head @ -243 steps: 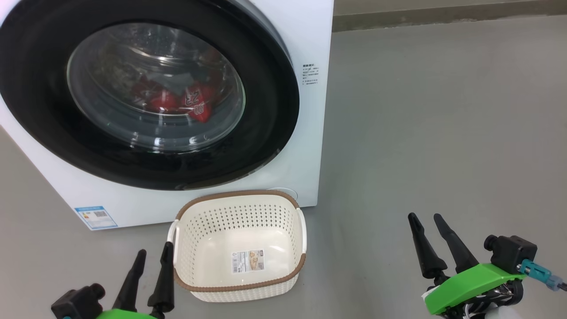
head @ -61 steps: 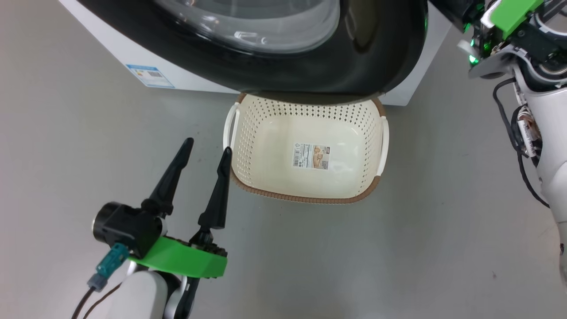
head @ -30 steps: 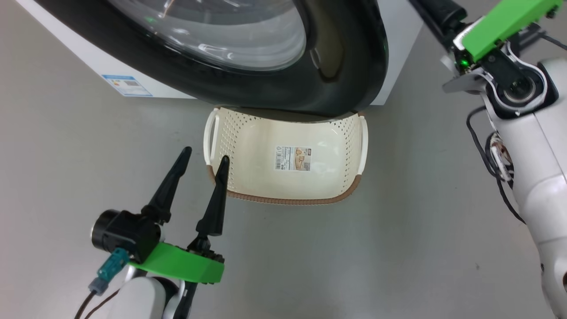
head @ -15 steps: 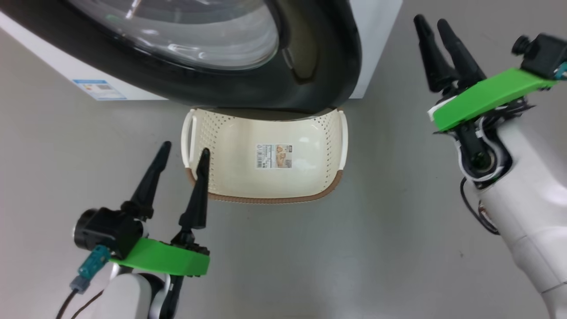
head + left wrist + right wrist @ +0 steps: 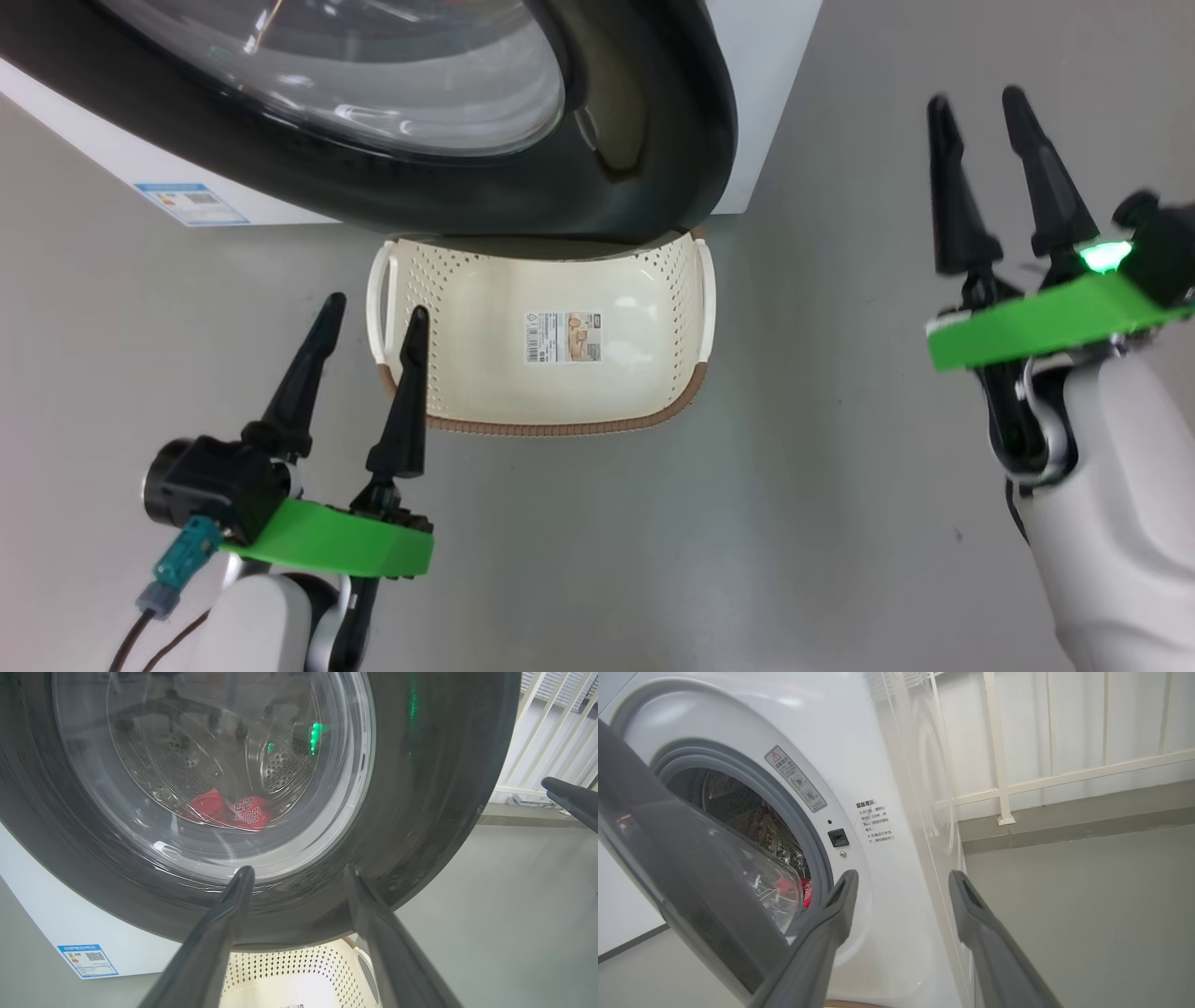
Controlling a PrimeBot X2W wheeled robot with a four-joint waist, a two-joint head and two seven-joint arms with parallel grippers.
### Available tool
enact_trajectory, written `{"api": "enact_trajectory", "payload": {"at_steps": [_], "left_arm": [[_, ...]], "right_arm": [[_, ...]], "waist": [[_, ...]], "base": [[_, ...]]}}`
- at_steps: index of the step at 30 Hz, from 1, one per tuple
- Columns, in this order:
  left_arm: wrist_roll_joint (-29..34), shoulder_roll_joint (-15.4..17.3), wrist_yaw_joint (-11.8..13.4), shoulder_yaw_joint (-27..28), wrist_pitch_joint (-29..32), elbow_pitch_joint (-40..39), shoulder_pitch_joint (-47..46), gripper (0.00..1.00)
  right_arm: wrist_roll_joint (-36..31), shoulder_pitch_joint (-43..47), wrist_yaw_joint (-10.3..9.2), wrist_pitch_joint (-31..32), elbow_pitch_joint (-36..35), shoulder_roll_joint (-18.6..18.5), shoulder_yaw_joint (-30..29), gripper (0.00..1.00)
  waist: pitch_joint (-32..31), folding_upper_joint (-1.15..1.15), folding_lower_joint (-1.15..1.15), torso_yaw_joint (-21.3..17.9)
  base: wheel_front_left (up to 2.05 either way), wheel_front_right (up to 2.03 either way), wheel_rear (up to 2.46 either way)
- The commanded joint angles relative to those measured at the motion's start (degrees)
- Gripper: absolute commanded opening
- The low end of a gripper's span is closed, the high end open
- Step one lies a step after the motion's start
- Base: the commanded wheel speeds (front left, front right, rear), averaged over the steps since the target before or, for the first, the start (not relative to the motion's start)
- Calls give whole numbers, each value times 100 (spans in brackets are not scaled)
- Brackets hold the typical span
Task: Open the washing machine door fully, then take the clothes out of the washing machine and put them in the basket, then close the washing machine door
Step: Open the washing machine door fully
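Door: your door ajar, overhanging the basket.
Grippers: your left gripper and right gripper wide, empty.

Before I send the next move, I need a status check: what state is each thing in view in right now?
washing machine door: partly open, swung out over the basket's back edge, not fully open.
clothes: inside the drum, not taken out.
basket: upright on the floor, empty.
left gripper: open, empty.
right gripper: open, empty, clear of the door.
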Motion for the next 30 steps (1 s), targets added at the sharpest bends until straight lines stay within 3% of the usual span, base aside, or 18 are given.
{"api": "enact_trajectory", "payload": {"at_steps": [1,11,19,30], "left_arm": [[39,81,-32,161,-44,-176,-53,100],[20,65,-32,159,-44,-227,8,100],[29,61,-32,164,-44,-259,68,100],[71,62,-32,252,-44,-299,45,100]], "right_arm": [[-336,185,43,-34,-351,70,40,100],[-1866,1386,43,-34,-1353,278,-138,100],[-2049,1923,43,-34,-1556,370,-111,100],[-1948,1882,43,-35,-1558,388,-42,100]], "waist": [[-14,0,0,17],[-87,0,0,44],[-106,0,0,20],[-35,0,0,-25]], "base": [[0,0,0],[0,0,0],[0,0,0],[0,0,0]]}}
